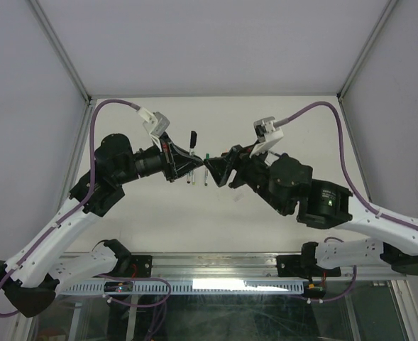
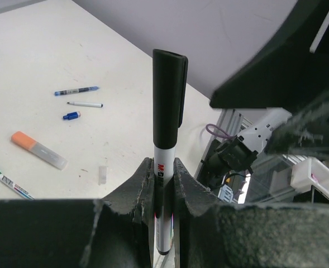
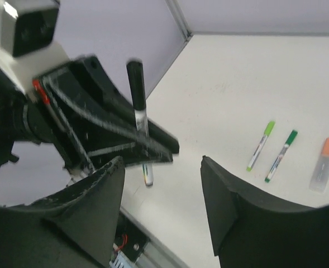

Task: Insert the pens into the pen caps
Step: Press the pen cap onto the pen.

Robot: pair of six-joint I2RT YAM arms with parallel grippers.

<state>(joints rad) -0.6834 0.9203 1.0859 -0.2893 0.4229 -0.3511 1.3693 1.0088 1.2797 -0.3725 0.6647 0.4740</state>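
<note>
My left gripper point(image 2: 163, 163) is shut on a white-barrelled marker point(image 2: 163, 173) with a black cap point(image 2: 168, 95) on its top end, held upright above the table. In the top view the left gripper point(image 1: 189, 163) and right gripper point(image 1: 210, 170) face each other closely at the table's middle. My right gripper point(image 3: 160, 162) is open and empty, just in front of the left gripper's marker point(image 3: 136, 89). On the table lie a lime green marker point(image 3: 261, 145), a dark green marker point(image 3: 281, 148), a blue pen point(image 2: 76, 91), a thin pen point(image 2: 86, 104) and a loose blue cap point(image 2: 71, 115).
An orange-capped highlighter point(image 2: 38, 149) and a small clear cap point(image 2: 102, 174) lie on the white table. Grey walls enclose the back and sides. The metal rail with the arm bases point(image 1: 216, 273) runs along the near edge.
</note>
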